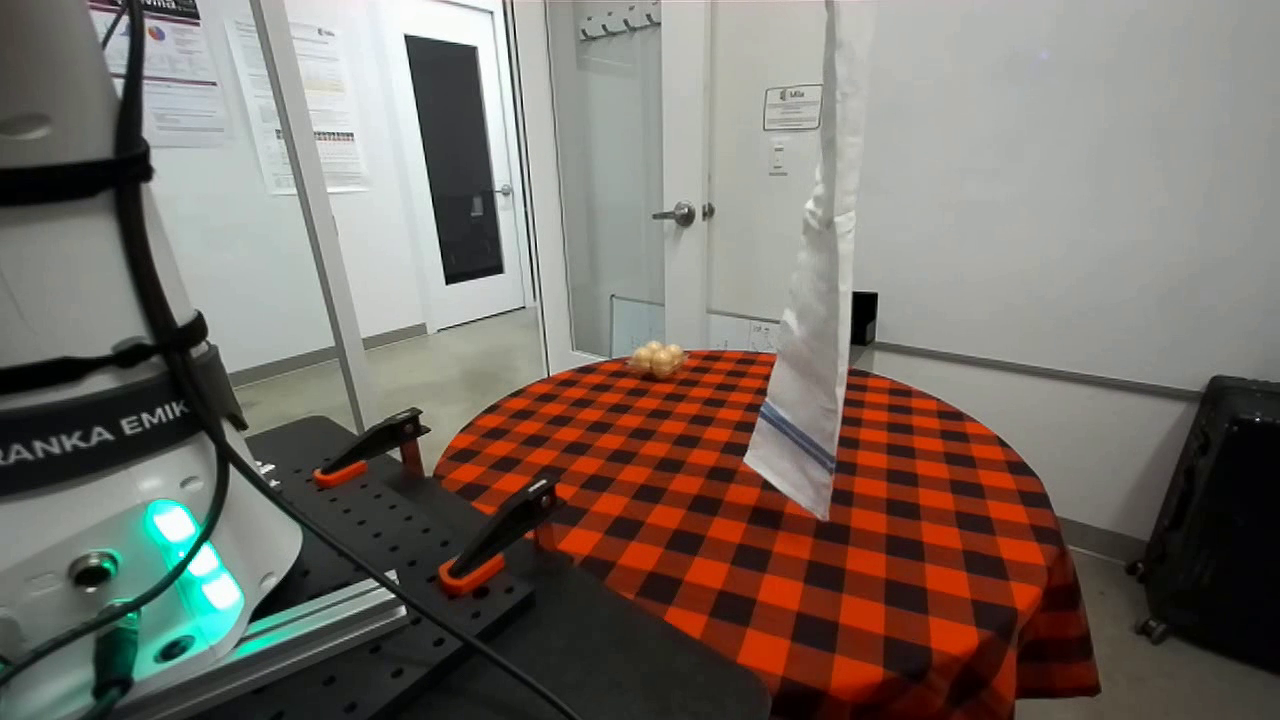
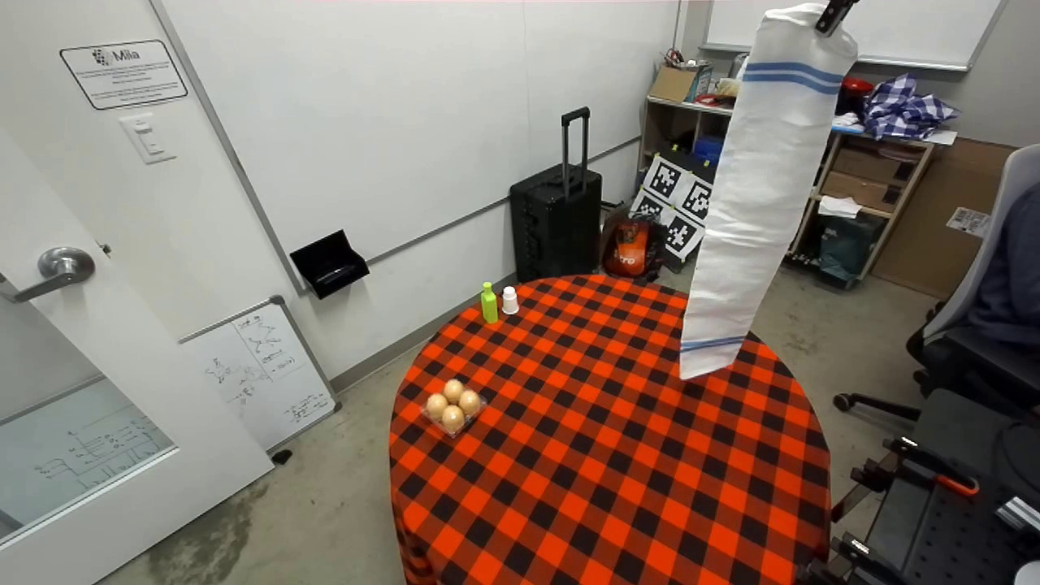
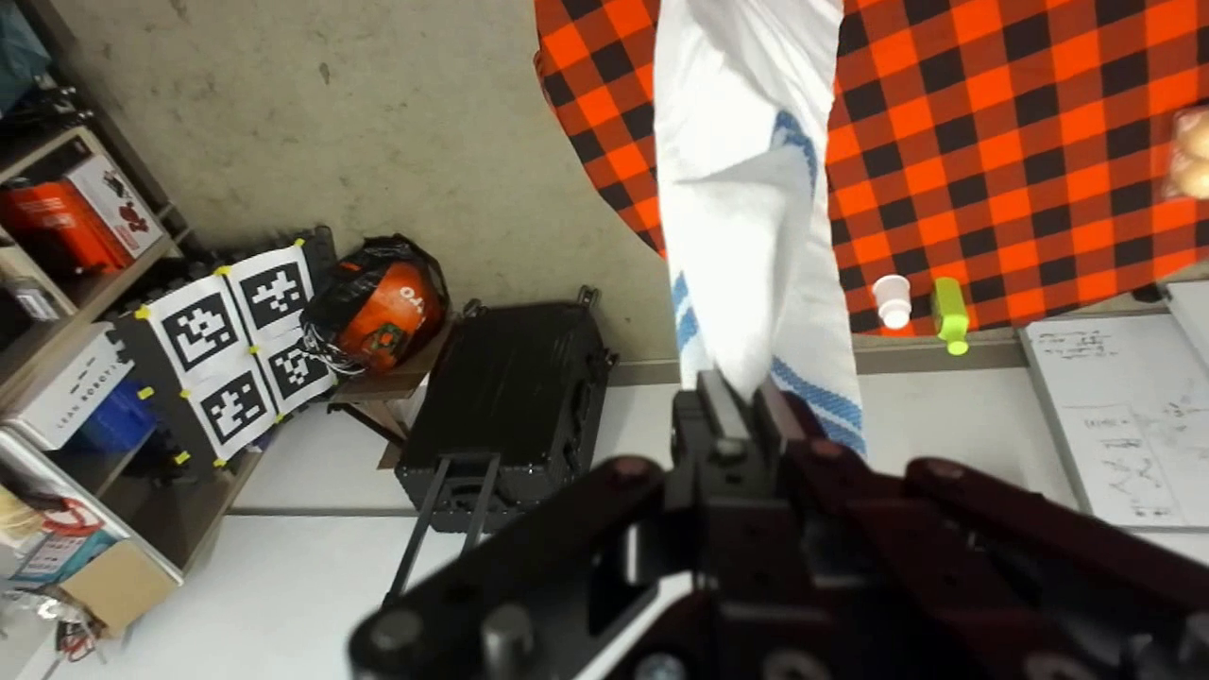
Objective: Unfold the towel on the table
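Your pincer (image 3: 748,406) is gripping the towel (image 2: 760,203) near 1 end, dangling it over the table (image 2: 601,455), right of the eggs (image 2: 452,416); you should be landing its free end first, lowering slowly.

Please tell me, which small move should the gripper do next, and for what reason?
I would probably lower the gripper a little, without opening it: it grips the towel near its top end, and the towel hangs lengthwise with its striped lower end over the table, not yet laid flat.
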You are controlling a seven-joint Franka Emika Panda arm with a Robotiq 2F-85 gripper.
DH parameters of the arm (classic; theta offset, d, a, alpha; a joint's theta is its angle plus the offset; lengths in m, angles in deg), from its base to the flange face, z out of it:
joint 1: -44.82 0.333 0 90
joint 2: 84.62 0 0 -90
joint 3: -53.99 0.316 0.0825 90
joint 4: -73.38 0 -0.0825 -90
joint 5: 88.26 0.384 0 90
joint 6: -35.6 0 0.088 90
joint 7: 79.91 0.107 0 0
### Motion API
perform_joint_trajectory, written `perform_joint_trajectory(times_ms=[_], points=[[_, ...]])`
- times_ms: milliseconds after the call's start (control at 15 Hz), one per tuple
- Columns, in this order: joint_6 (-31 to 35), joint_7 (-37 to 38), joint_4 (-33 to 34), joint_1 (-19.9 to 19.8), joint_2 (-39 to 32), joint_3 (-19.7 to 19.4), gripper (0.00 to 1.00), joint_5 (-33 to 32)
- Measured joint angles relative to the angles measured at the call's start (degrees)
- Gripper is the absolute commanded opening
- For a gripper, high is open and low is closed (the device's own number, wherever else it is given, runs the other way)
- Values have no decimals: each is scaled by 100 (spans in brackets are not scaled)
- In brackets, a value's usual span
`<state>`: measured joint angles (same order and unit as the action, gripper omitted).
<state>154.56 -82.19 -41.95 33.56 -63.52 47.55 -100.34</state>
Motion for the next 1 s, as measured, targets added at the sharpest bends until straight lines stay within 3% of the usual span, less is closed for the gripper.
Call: perform_joint_trajectory(times_ms=[533, 1000], points=[[-240, 573, 462, -131, -75, -280, 1, 104], [-218, 1207, 532, -221, -21, -618, 1, 990]])
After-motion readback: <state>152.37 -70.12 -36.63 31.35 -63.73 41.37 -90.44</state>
